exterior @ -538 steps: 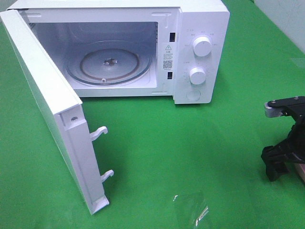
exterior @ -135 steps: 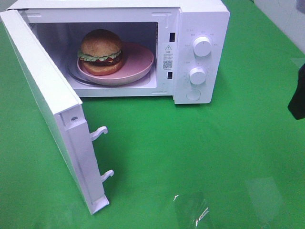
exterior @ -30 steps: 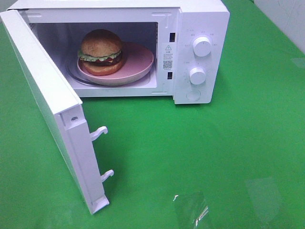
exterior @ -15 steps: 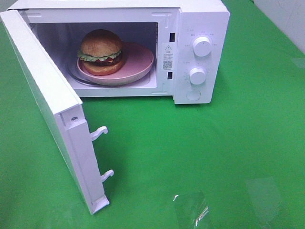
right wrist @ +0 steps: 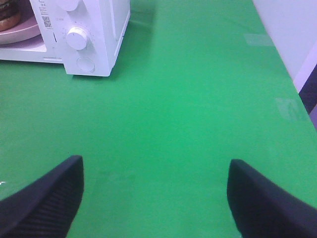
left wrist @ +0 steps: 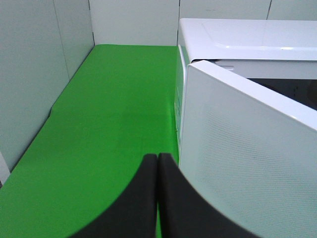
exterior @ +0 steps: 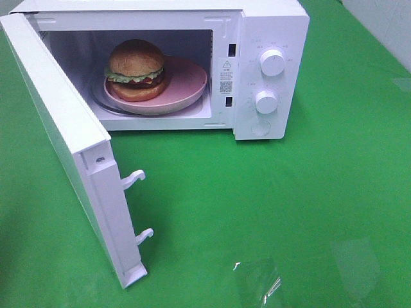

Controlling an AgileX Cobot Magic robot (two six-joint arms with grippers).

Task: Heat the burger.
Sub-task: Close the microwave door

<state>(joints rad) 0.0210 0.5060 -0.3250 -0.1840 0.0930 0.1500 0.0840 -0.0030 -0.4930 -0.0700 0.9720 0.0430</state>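
The burger (exterior: 135, 69), golden-brown bun with lettuce and red filling, sits on a pink plate (exterior: 186, 86) inside the white microwave (exterior: 270, 25). The microwave door (exterior: 67, 138) stands wide open, swung out to the front left. Neither arm shows in the exterior view. My left gripper (left wrist: 157, 163) is shut and empty, just behind the outer face of the open door (left wrist: 247, 158). My right gripper (right wrist: 156, 193) is open and empty over bare green cloth, well to the right of the microwave (right wrist: 94, 29); a sliver of the burger (right wrist: 7, 15) shows there.
Two white knobs (exterior: 273, 63) and a round button (exterior: 260, 128) sit on the microwave's right panel. Two door latch hooks (exterior: 133, 178) stick out of the door edge. Clear tape patches (exterior: 257, 282) lie on the green cloth. White walls border the left side (left wrist: 29, 74).
Since 17.9 s ago the burger on its pink plate has appeared inside the microwave and the right arm has left the exterior view. In the last second my left gripper has shut.
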